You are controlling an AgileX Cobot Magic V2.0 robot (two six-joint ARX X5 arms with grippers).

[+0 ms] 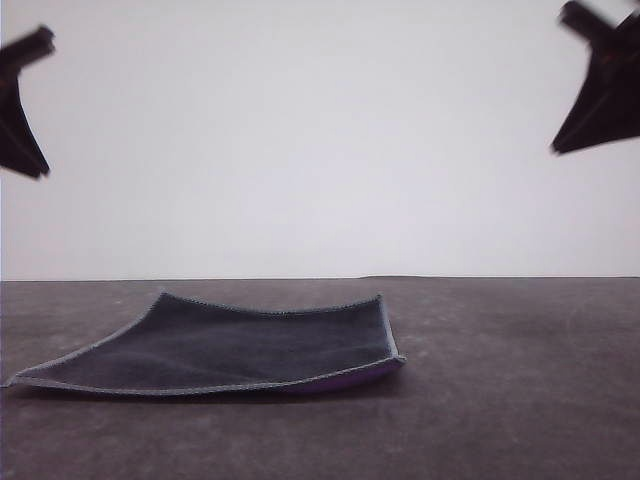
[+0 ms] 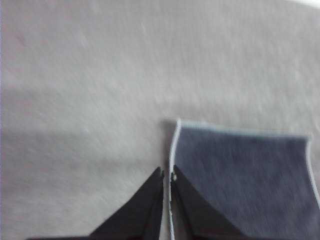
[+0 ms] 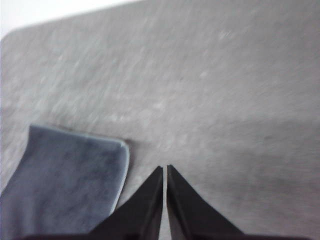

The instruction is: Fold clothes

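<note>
charcoal-grey cloth (image 1: 240,345) lies flat on the dark table (image 1: 520,400), purple showing under one lifted corner, between and below both raised tools. left tool (image 2: 167,174), fingers pressed together and empty, hangs over its stitched edge. right tool (image 3: 165,169), likewise closed and empty, hangs just beside a corner.

Cloth (image 1: 230,348): soft woven fabric, matt charcoal-grey upper face with a faint nap, seen in the wrist views as a slightly fuzzy, velvety blue-grey; edging of lighter grey stitched thread; a sliver of bright purple underside shows at the lifted corner nearest the table's right edge. Table (image 1: 520,400): dark grey-brown, matt, with a fine mottled, faintly scuffed texture. Left gripper (image 2: 167,176) and right gripper (image 3: 165,170): black, matt, smooth-faced fingers, apparently hard plastic, tips pressed together. Backdrop (image 1: 320,140): plain, even white, no visible texture.
</note>
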